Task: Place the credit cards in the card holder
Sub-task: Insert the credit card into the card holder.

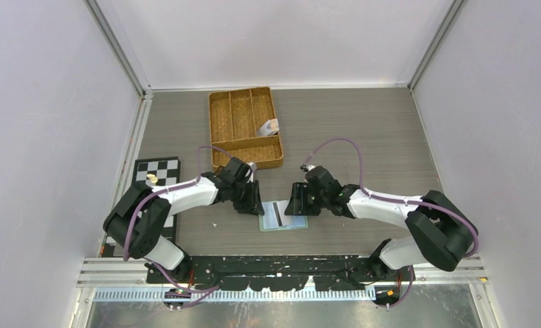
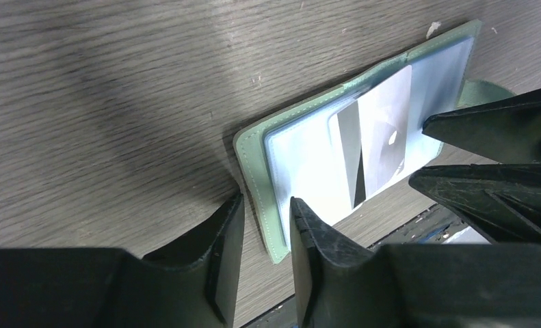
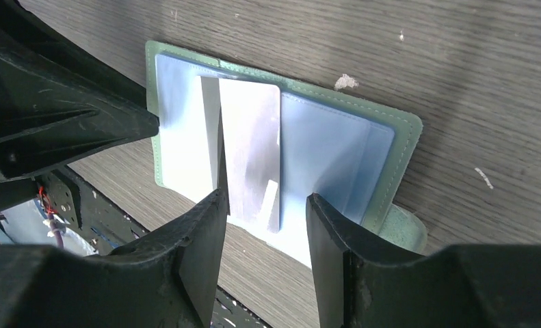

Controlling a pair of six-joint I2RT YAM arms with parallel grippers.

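Now the left gripper's (image 2: 266, 200) fingers stand narrowly parted astride the edge of the open sage-green folding card holder (image 3: 405, 137), the right gripper's (image 3: 266, 197) wider about the silvery-grey credit card (image 3: 250, 137) lying across its pockets on the grey wood-grain surface (image 3: 459, 55); sliding it home likely comes next.

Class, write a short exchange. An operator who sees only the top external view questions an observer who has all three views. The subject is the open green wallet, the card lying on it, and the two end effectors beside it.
Operator: From above I can't tell. Is the right end effector gripping the card?
Observer: No. In the right wrist view the right end effector is open. The silvery card shows between its fingers, lying flat on the open card holder.
Operator: And the left one?
Observer: In the left wrist view the left end effector is also open. Its fingers stand on either side of the card holder's stitched green edge, with a gap showing.
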